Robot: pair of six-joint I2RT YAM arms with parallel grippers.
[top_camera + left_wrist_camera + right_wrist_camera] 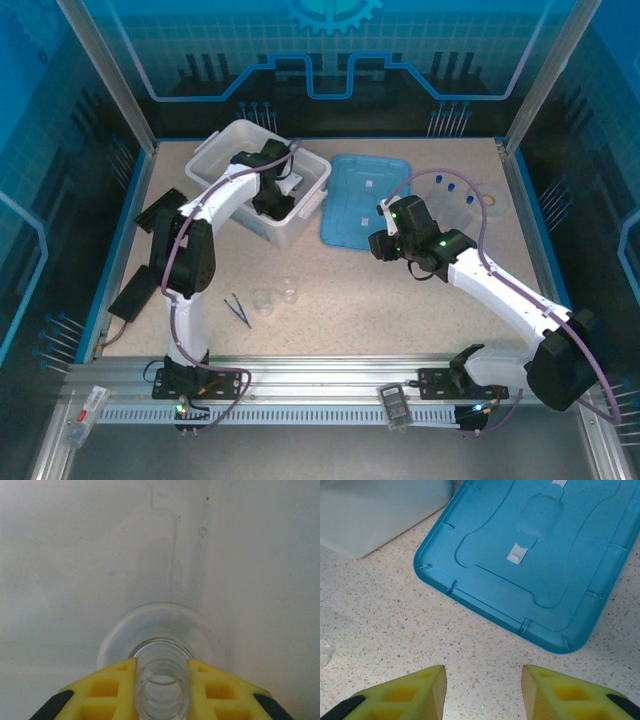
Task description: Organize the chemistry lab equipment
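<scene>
My left gripper (pixel 161 680) is closed on a small glass beaker (pixel 160 630), yellow fingers (pixel 112 685) clamped on either side of its narrow neck, with the wider round base showing below the fingers. It hangs inside the white bin (pixel 225 150) at the back left of the table (pixel 400 320), over the bin's plain white floor; I can't tell if the base touches the floor. My right gripper (pixel 482 680) is open with nothing between the fingers, hovering over bare speckled table just beside the near edge of the blue lid (pixel 545 570), which lies flat right of the bin. Two more clear beakers (pixel 263 300) stand close together on the table in front of the bin, the blue tweezers (pixel 238 310) lying just left of them. The blue-capped tubes (pixel 447 185) lie at the back right, past the lid, near a white tape ring (pixel 492 197).
</scene>
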